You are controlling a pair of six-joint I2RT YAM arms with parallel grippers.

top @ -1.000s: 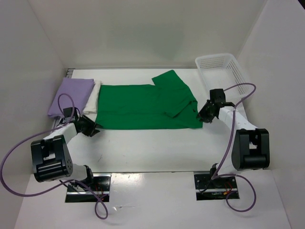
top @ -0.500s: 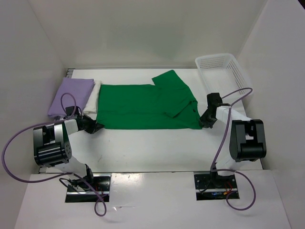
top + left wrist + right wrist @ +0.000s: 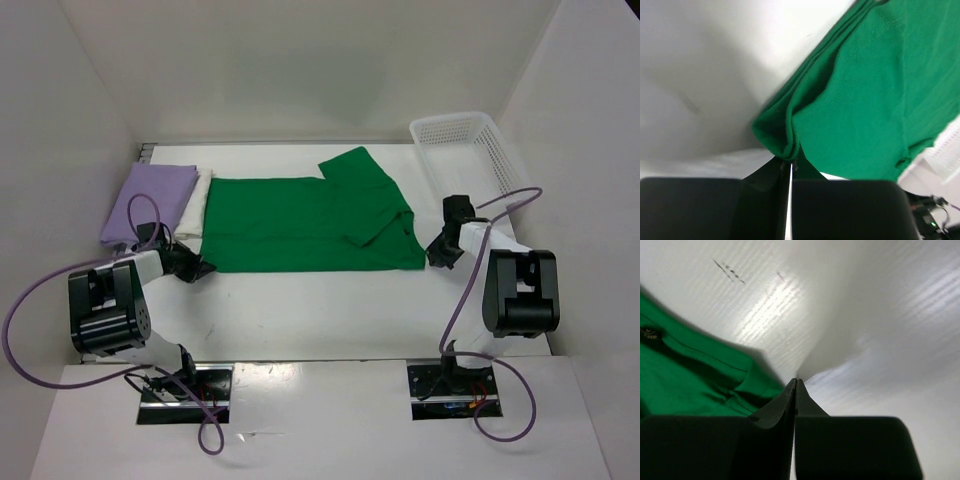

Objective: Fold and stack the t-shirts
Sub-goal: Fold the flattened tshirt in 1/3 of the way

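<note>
Green t-shirt lies flat, sleeve folded in; left gripper has closed on its corner, right gripper has closed beside it.

White t-shirt: narrow strip visible; remainder hidden beneath lavender t-shirt. Green t-shirt: cropped by frame edges in both wrist views. Right claw: tips together; cloth between them undeterminable.

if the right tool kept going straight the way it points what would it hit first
Likely the bare table: the right tool, shut, aims at white surface, with the green t-shirt edge just beside it. Depth is unclear.
</note>
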